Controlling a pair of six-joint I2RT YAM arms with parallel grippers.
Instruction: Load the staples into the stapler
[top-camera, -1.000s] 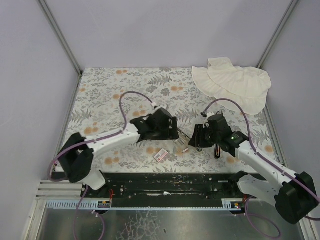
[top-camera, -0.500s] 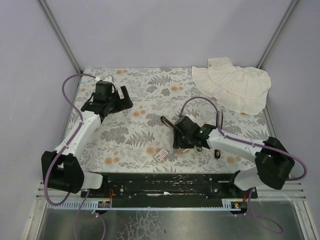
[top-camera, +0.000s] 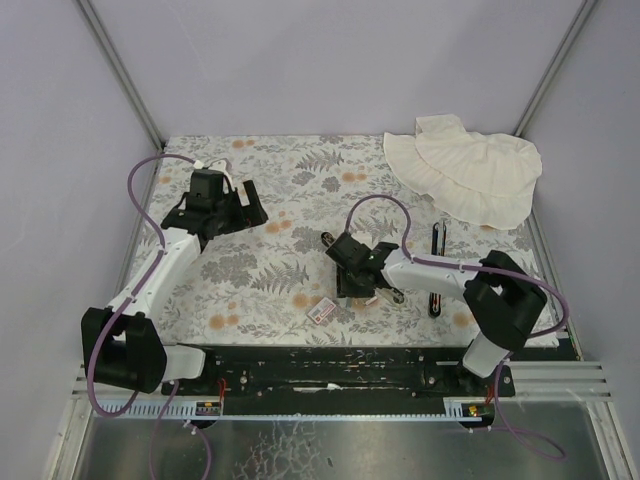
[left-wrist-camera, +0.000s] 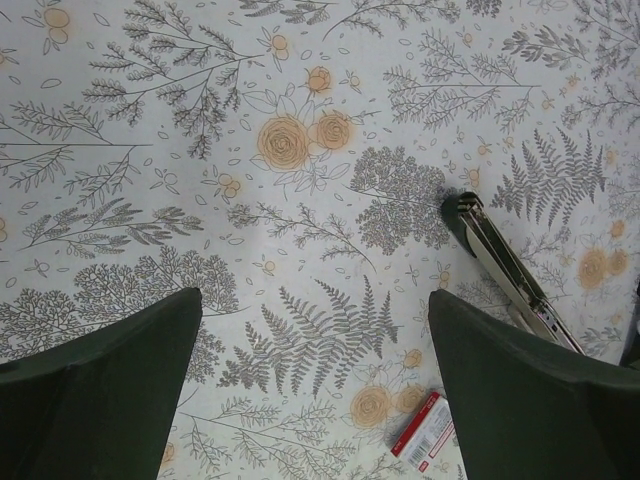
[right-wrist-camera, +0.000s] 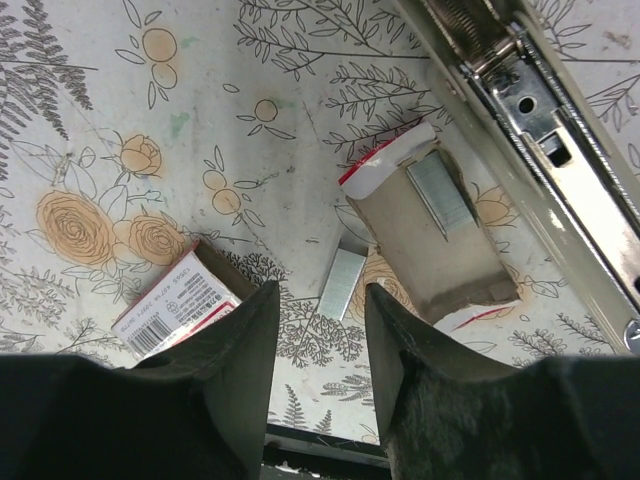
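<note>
Two flat silver strips of staples (right-wrist-camera: 343, 283)

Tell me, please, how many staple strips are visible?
2. A loose strip lies between sleeve and tray; a second strip sits inside the tray. The sleeve may hide more.

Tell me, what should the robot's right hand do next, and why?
Probably lower the right gripper a little and close it on the loose staple strip. The gripper is open and empty, the strip lies flat just ahead of its gap, and the stapler lies open beside it, seemingly ready for loading.
</note>
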